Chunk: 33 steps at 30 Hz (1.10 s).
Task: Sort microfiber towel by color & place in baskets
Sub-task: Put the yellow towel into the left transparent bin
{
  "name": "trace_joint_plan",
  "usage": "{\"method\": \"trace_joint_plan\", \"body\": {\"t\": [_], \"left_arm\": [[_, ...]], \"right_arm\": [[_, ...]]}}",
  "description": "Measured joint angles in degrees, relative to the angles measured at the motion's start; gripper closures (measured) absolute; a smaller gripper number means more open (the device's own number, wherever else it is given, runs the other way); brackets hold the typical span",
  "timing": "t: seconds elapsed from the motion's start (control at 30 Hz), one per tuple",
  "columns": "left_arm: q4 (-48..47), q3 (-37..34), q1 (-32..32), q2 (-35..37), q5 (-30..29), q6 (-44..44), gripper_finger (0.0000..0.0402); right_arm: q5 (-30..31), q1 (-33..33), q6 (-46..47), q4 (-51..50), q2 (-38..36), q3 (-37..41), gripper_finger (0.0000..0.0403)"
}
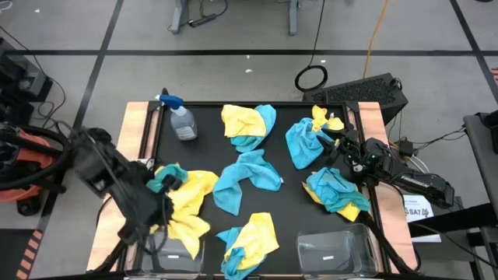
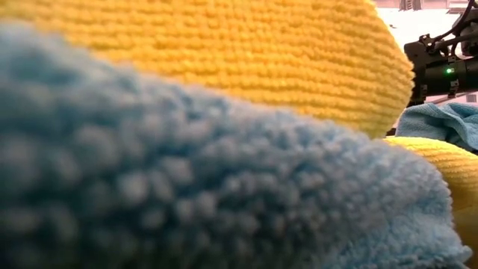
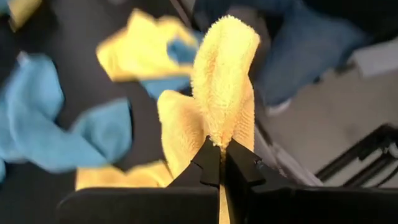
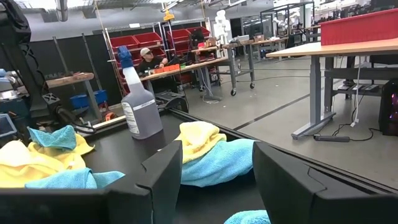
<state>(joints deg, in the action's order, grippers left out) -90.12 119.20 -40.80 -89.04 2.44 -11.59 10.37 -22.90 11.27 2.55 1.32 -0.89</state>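
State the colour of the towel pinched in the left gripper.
Bright yellow towel, shut in the left gripper; clearest in the left wrist view.

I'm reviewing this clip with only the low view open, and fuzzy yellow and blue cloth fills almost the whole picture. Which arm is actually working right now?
Observer: The left gripper, near the table's left front. Its fingers are shut on a yellow towel, pinching a fold of it.
Operator: And the other arm?
Observer: The right gripper waits with its fingers open and nothing between them, at the table's right side among the towels there.
Operator: Anything in the baskets yet?
Observer: From above, the right basket at the front edge holds no towel; the left basket is partly hidden by the left arm and the yellow towel.
Operator: Anything besides towels?
Observer: A spray bottle stands at the back left.
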Motion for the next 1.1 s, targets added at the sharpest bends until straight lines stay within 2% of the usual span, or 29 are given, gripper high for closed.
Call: {"method": "trace_joint_plan", "body": {"t": [0.2,0.37,0.77,0.93,1.1], "left_arm": [[0.37,-11.88,-4.29,0.13,0.32,-5.9,0.04],[4.29,-21.74,-6.37,0.13,0.33,-6.12,0.04],[24.69,-43.65,-6.94,0.11,0.82,-6.99,0.0397],[27.59,-47.42,-6.68,0.11,-0.39,-15.33,0.0363],[27.83,-47.16,-6.05,0.11,-0.89,-19.67,0.0303]], "right_arm": [[0.0,0.02,0.0,0.0,0.0,0.0,0.0216],[0.0,0.02,0.0,0.0,0.0,0.0,0.0216],[0.0,0.0,-0.02,0.0,0.0,0.0,0.0216],[0.0,0.02,-0.02,-0.02,-0.02,0.0,0.0216],[0.0,0.0,0.0,-0.01,-0.02,0.0,0.0216]]}}
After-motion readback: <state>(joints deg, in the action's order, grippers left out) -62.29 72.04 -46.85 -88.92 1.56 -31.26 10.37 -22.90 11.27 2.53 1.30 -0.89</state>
